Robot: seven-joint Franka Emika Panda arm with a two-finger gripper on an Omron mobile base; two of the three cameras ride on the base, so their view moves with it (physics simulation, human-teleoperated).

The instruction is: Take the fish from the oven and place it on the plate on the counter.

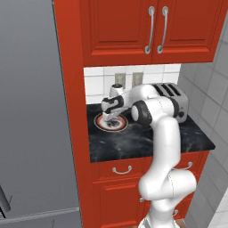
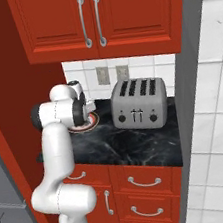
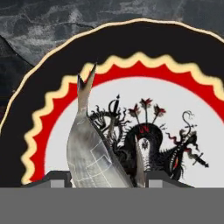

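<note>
End effector (image 1: 108, 116): hung low over the plate at the rear left of the worktop, pointing down; its fingertips (image 3: 59, 179) barely showed at the bottom of the hand view, one on each side of the fish, closed on its body.
Fish (image 3: 94, 153): held between the fingers, grey and scaled, forked tail pointing away toward the plate's far rim (whether it touched the plate could not be told).
Plate (image 1: 121, 128): round, on the worktop near the left cabinet wall; in the hand view (image 3: 175, 100) it showed a dark outer band with a thin pale edge, a wavy yellow and red ring, and a white centre bearing a black and red dragon-like figure.
Worktop (image 1: 147, 140): glossy black marbled stone over red drawers with curved metal handles.
Toaster (image 2: 138, 101): silver, four slots, standing at the right rear of the worktop, well apart from the plate.
Wall: white tile behind the worktop, carrying two outlets (image 2: 102, 75) side by side.
Upper cabinet (image 1: 133, 26): red, two doors, two vertical bar handles meeting at the middle.
Arm (image 1: 167, 133): white, rising before the drawers and bent leftward over the worktop.
Left of the worktop: a tall grey panel (image 1: 31, 111) (in the left base view).
</note>
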